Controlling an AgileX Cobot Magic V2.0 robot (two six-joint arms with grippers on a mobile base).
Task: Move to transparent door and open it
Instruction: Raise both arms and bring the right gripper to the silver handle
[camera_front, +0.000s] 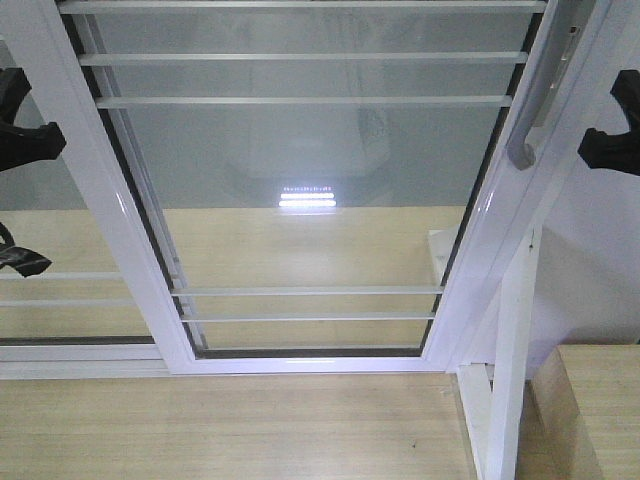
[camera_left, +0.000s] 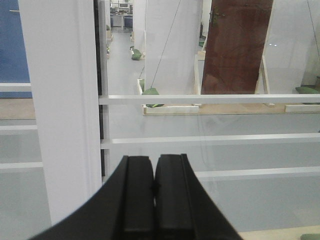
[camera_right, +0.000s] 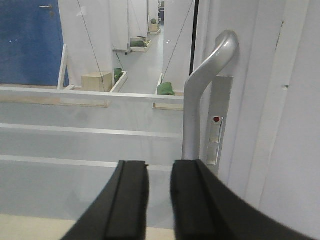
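The transparent door (camera_front: 310, 150) fills the front view: clear glass in a glossy white frame, crossed by thin white bars. Its curved grey handle (camera_front: 528, 135) is on the right stile. In the right wrist view the handle (camera_right: 200, 100) rises just ahead of my right gripper (camera_right: 160, 170) and slightly to its right. That gripper is open by a narrow gap, with nothing between its fingers. My left gripper (camera_left: 154, 167) is shut on nothing. It faces the glass beside a broad white stile (camera_left: 65, 125), not touching it.
A similar barred glass panel (camera_front: 50, 290) without a handle lies to the left. The pale wooden floor (camera_front: 230, 430) runs up to the bottom rail. A white post (camera_front: 510, 380) and a wooden box (camera_front: 600, 400) stand at the right, by a white wall (camera_front: 590, 260).
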